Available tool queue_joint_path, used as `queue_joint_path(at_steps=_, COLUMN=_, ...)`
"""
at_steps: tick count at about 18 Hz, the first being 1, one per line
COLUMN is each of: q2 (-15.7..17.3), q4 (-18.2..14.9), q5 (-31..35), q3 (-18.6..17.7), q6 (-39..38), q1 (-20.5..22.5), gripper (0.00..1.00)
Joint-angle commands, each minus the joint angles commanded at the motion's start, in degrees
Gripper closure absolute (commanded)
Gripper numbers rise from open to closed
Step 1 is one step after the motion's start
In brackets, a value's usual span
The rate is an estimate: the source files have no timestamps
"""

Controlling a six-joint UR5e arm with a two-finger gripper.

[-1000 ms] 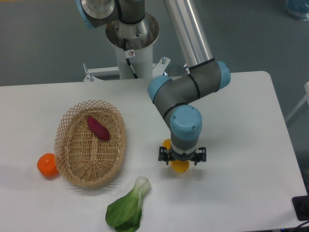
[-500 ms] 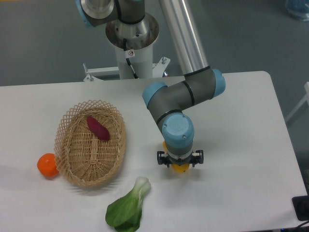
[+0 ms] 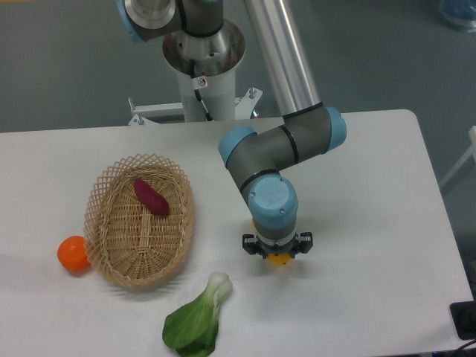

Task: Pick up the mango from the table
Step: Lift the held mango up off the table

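Observation:
The mango (image 3: 280, 261) lies on the white table (image 3: 372, 186), right of the basket. Only a small yellow-orange tip of it shows below the arm's wrist, plus a sliver at the wrist's upper left; the rest is covered. My gripper (image 3: 278, 251) points straight down directly over the mango, low above the tabletop. Its black fingers show below the blue wrist cap, one on each side of the mango, partly closed; whether they touch the fruit does not show.
A wicker basket (image 3: 111, 245) at the left holds a purple-red sweet potato (image 3: 151, 197). A round orange fruit (image 3: 73, 253) sits at the basket's left edge. A green bok choy (image 3: 197, 320) lies near the front edge. The robot base (image 3: 201, 67) stands behind the table.
The wrist shifted left and a little toward the front, settling lower over the mango, which now shows less. The mango has stayed in place.

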Motion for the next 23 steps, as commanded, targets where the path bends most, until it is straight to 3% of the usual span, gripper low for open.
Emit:
queue_joint_path(at_steps=5, q2=1.5, q4=-0.5, q5=-0.7, q3=1.6, q6=0.8, q1=0.7, gripper=0.45)
queue_joint_path(at_steps=9, q2=1.2, q4=-0.6, q5=-1.9, q3=4.9, q6=1.7, q1=1.8, gripper=0.44)
queue_joint_path(at_steps=23, q2=4.1, q4=-2.0, q5=-4.7, q3=6.9, q6=17.7, q1=6.9, gripper=0.49)
